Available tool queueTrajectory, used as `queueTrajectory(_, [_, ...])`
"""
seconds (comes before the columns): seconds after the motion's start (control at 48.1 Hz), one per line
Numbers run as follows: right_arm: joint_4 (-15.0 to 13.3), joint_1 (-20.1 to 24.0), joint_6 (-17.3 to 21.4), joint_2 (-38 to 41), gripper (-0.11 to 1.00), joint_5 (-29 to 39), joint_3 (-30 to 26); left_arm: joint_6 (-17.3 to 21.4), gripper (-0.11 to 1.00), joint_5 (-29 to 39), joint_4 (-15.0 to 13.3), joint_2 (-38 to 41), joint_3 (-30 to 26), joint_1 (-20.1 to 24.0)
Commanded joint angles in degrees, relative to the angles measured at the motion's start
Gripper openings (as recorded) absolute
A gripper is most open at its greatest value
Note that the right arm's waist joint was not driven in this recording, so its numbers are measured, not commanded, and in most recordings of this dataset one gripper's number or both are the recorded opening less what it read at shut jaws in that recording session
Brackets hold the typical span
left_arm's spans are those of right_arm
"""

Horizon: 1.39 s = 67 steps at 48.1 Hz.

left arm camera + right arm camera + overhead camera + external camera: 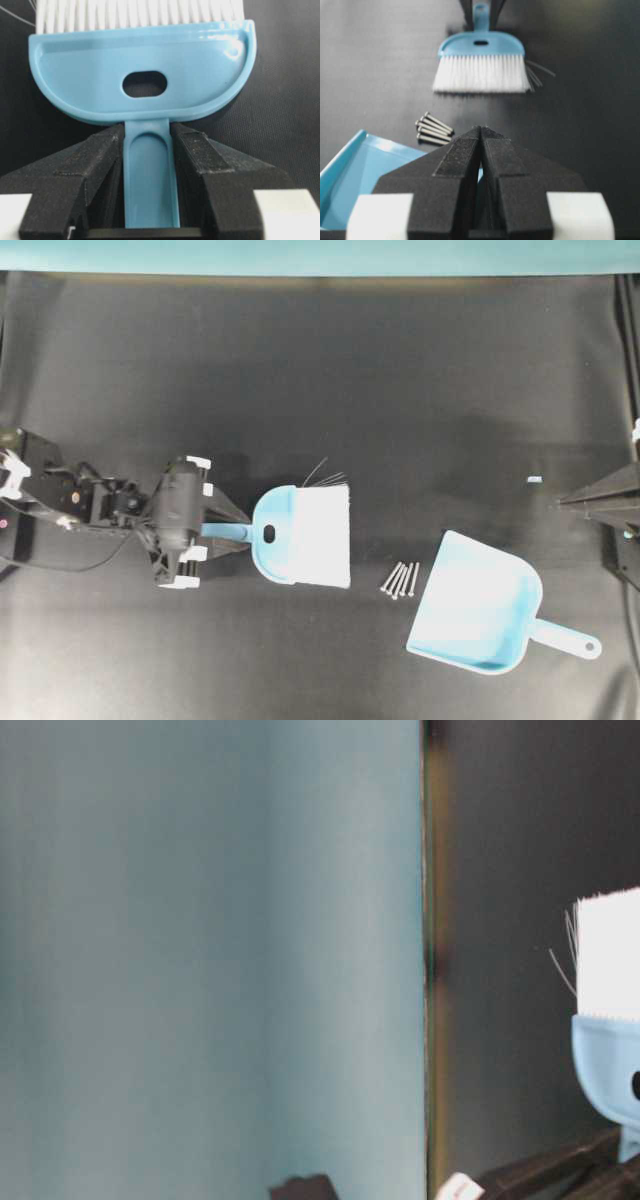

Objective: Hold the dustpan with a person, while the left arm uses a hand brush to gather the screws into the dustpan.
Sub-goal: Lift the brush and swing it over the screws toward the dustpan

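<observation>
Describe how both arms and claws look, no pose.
Left arm: black jointed links, loose black cables, white trim blocks. Left claw: black, wedge-shaped textured fingers, white pads at the base. Right claw: same black pointed wedge fingers with white blocks; the right arm itself is barely in view.

The overhead view looks straight down on the whole dark table (pixel 330 370), from far off. The table-level view sits low, very near, turned sideways, and mostly faces a blurred teal wall (pixel 210 950); the brush (pixel 610 1020) shows at its right edge. The left wrist view looks along its own gripper (pixel 148 150) at the brush (pixel 145 75), very close. The right wrist view looks over its gripper (pixel 481 135), past the screws (pixel 434 129), towards the brush (pixel 481 62). All four share the brush (pixel 305 535).
</observation>
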Motion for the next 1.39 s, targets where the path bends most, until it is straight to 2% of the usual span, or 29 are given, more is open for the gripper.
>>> queueTrajectory(0.0, [0.00,0.00,-0.44,0.09,-0.01,-1.23,0.44,1.23,0.31,10.37,0.00,-5.54,-3.78,-0.18])
queueTrajectory(0.27, [0.00,0.00,-0.44,-1.32,-0.01,-1.58,1.23,4.66,0.31,42.36,0.00,-16.26,-15.29,-0.18])
queueTrajectory(0.354, [0.00,0.00,-0.44,-1.76,-0.01,-1.58,1.32,5.98,0.31,49.48,0.00,-17.49,-18.81,-0.26])
queueTrajectory(0.582, [-0.09,0.00,-0.44,-2.20,-0.01,-1.58,1.32,11.51,0.31,68.38,0.00,-13.36,-29.36,-1.23])
queueTrajectory(0.77, [0.00,0.00,-0.44,-2.29,-0.01,-1.58,1.32,13.27,0.31,83.67,0.00,-7.12,-39.64,-1.58])
queueTrajectory(0.957, [0.00,0.00,-0.44,-2.37,-0.01,-1.49,1.32,16.26,0.31,85.69,0.00,-3.16,-45.62,-1.58])
queueTrajectory(1.373, [0.00,0.00,-0.44,-2.37,-0.01,-1.58,1.32,17.67,0.31,81.65,0.00,4.22,-48.16,-1.76])
